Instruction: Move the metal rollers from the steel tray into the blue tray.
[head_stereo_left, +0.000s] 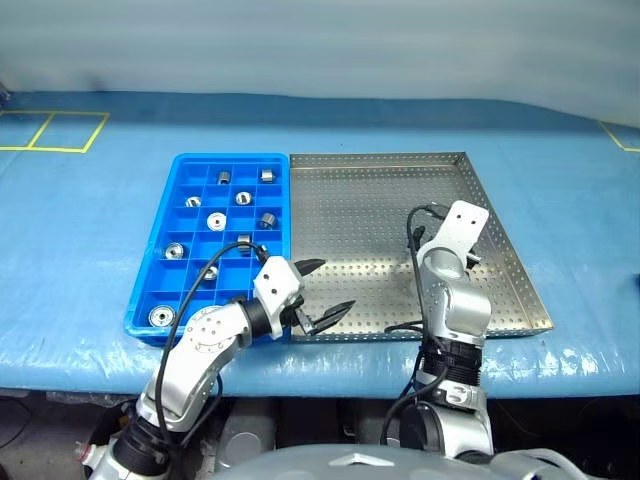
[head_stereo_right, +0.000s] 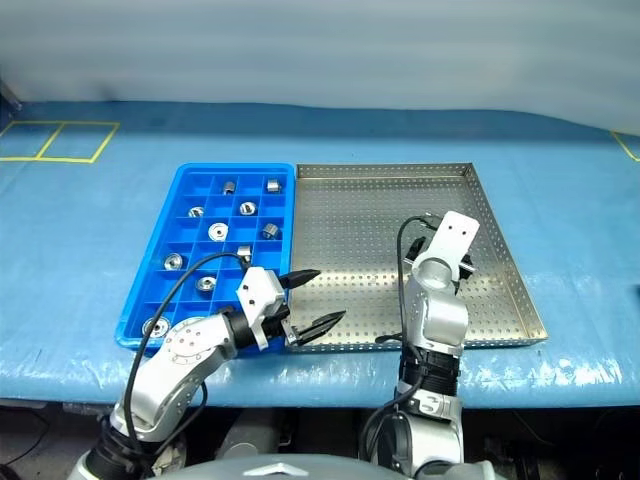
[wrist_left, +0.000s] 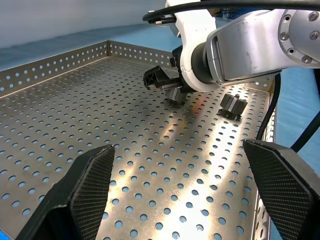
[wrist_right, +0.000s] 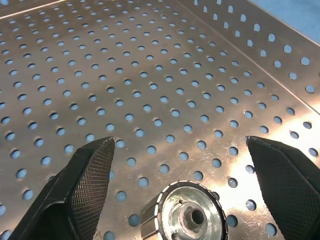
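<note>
Your left claw (head_stereo_left: 318, 290) hangs open over the steel tray's (head_stereo_left: 380, 195) near left corner, gripping nothing. Your right claw (wrist_right: 180, 165) is open too, low over the steel tray toward its right edge, with one roller (wrist_right: 182, 215) lying on the perforated bottom between its fingers, not gripped. The blue tray (head_stereo_left: 160, 235) sits on the worktop (head_stereo_left: 90, 220), touching the steel tray's left rim, and several rollers (head_stereo_left: 217, 221) rest in its compartments, one to a cell.

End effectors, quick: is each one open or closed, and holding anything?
Left end effector: open, holding nothing.
Right end effector: open, holding nothing; a metal roller lies between its fingers on the steel tray.
</note>
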